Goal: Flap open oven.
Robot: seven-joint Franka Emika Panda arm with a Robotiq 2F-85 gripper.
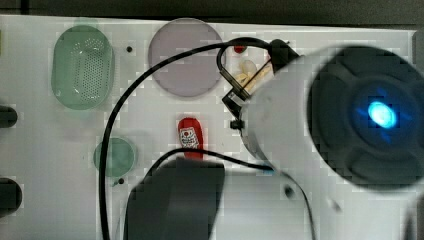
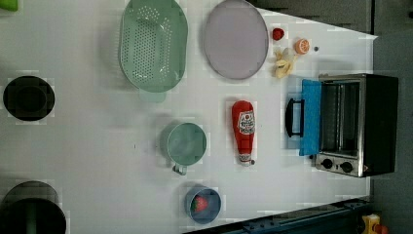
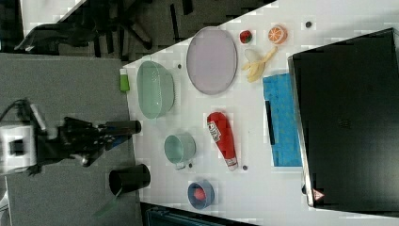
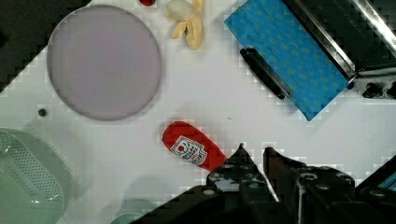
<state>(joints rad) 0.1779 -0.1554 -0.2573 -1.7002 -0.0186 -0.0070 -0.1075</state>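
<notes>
Ketchup bottle point(image 4: 194, 150) cap end behind the fingers point(image 4: 240, 161); colander point(image 4: 28, 182) cropped.

White table point(image 2: 97, 146). On it: green colander point(image 2: 153, 45), grey-lilac plate point(image 2: 235, 39), green cup point(image 2: 185, 145), red ketchup bottle point(image 2: 243, 130) lying flat, blue bowl point(image 2: 203, 205) with strawberry inside, peeled banana point(image 2: 283, 65), orange half point(image 2: 302, 46), small red fruit point(image 2: 278, 33), black oven point(image 2: 358, 124) with blue door point(image 2: 309, 117) flapped down flat.

Likely a robot lab, white table point(image 2: 97, 161), toy food, tripod camera point(image 3: 28, 146)
</notes>
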